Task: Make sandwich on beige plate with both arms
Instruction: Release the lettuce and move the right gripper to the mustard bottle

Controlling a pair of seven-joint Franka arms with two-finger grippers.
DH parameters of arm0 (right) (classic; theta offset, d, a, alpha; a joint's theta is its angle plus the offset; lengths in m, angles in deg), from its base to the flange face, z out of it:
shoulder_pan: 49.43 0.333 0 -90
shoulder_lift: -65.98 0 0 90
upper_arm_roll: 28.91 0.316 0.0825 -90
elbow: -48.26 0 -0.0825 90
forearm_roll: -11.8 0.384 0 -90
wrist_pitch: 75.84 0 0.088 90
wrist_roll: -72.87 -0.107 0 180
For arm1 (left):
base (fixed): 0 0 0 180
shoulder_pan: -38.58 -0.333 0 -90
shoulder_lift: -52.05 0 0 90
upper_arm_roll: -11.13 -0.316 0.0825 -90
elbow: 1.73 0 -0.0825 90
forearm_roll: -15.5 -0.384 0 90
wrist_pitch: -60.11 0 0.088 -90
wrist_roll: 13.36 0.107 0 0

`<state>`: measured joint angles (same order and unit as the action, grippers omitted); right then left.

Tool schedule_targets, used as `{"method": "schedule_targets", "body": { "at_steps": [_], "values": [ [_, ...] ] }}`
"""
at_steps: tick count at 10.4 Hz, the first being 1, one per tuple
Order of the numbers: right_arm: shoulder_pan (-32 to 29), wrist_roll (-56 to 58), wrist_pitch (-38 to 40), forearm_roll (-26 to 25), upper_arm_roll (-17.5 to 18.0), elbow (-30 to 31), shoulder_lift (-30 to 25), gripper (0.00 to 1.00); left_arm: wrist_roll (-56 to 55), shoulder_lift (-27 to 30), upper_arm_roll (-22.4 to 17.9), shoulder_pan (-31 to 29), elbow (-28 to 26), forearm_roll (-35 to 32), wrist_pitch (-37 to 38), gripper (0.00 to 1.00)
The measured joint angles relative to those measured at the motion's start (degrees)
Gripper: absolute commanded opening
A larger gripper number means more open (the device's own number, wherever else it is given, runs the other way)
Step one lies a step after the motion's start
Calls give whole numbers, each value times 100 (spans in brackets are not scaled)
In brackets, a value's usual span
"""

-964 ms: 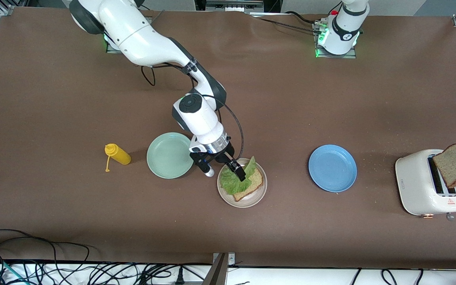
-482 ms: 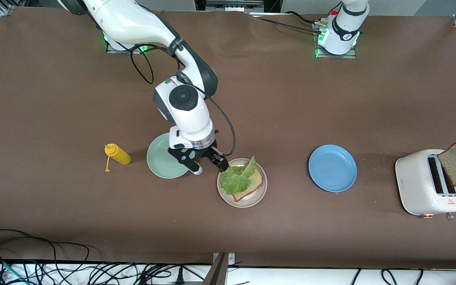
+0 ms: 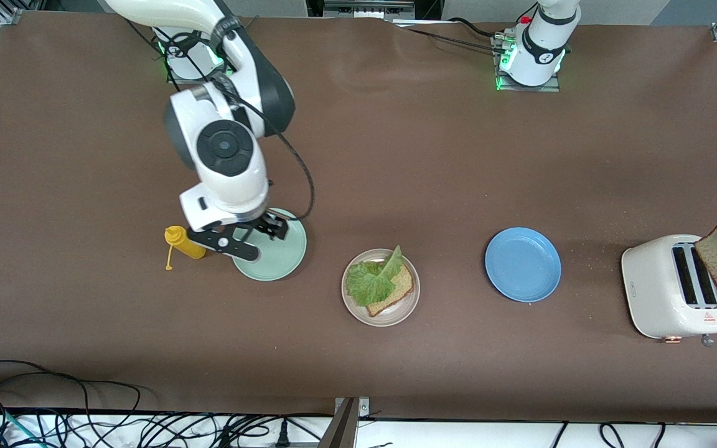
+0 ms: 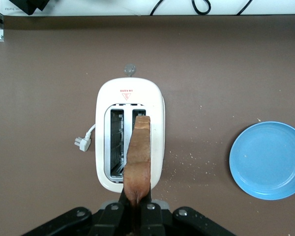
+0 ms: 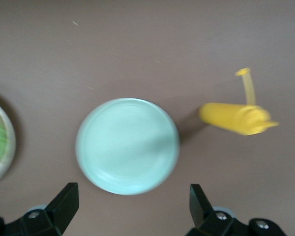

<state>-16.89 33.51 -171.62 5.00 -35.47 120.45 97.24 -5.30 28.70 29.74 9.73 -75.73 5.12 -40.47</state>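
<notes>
- Here, the beige plate [image 3: 380, 314] lies between the mint-green plate [image 3: 284, 258] and the blue plate [image 3: 523, 264]; it carries one bread slice [image 3: 396, 291] under a lettuce leaf [image 3: 371, 281].
- My left gripper [image 4: 133, 214] pinches the second slice [image 4: 139, 164] by its crust, over the toaster [image 4: 104, 140].
- My right gripper [image 5: 132, 201] hovers over the mint-green plate, fingers spread, empty.
- I judge the bread light and crumbly, the leaf limp: grip crust gently.

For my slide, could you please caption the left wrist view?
Left gripper holds bread slice over toaster.
</notes>
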Motion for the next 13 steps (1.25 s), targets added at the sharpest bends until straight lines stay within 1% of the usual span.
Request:
{"method": "schedule_targets", "body": {
  "at_steps": [2,4,5,6,8,9,10,11,13],
  "values": [
    [-11,1317,104,1,-432,451,-327,100,-319,7,148,19,-5,0,72,0],
    [-19,2878,104,33,-907,899,-638,100,-416,6,168,44,-26,0,85,0],
    [-25,3646,104,194,-1154,1052,-757,100,-428,6,165,38,-35,0,101,0],
    [-41,4417,105,596,-1458,1188,-844,100,-433,7,164,34,-37,0,156,0],
    [-227,6020,273,1719,-2152,1422,-877,100,-434,30,163,29,-37,0,281,0],
    [-481,6786,422,2260,-2359,1582,-874,100,-435,58,163,27,-36,0,355,0],
    [-858,7665,469,2702,-2422,1773,-867,100,-435,96,166,28,-36,0,507,0],
    [-1172,8587,477,3034,-2425,1953,-839,100,-437,130,170,31,-36,0,630,0],
    [-1675,10440,505,3796,-2420,2194,-615,100,-478,202,214,33,-36,45,822,0]
  ]
}}
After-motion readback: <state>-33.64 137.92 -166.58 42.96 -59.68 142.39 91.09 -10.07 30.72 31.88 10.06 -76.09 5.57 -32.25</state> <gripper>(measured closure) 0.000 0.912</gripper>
